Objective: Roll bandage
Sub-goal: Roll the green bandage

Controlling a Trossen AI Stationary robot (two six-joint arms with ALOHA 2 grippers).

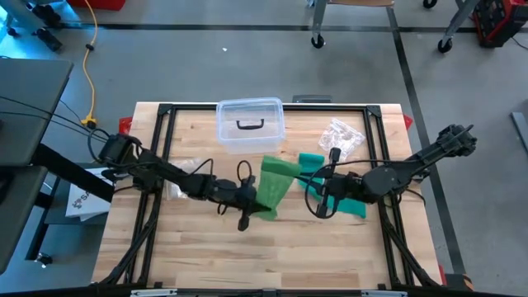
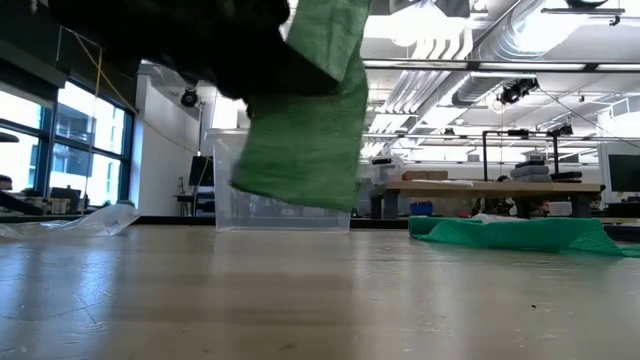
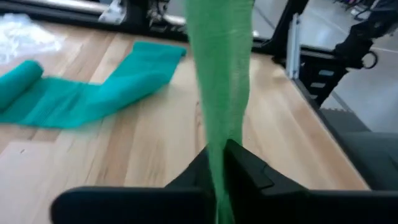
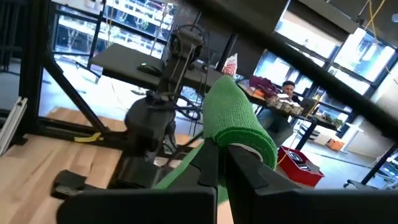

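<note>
- The green bandage [image 1: 275,183] is being held above the desk [image 1: 247,256] between both arms, judged to keep it taut for rolling.
- One end is being gripped by the clenched left gripper [image 3: 219,163]; the other by the right gripper [image 4: 221,152].
- Both arms are being stretched toward the centre.
- A teal bandage [image 3: 93,93] is lying beside.

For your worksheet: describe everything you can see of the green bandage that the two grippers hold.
The green bandage is a long strip of woven, stretchy-looking cloth, lifted off the wooden table. The left gripper pinches one end between shut fingers, and the right gripper clamps the other end, where the cloth curls over into a partly rolled end. Between them it is stretched fairly taut, with a loose flap drooping in front of the clear plastic box.
</note>
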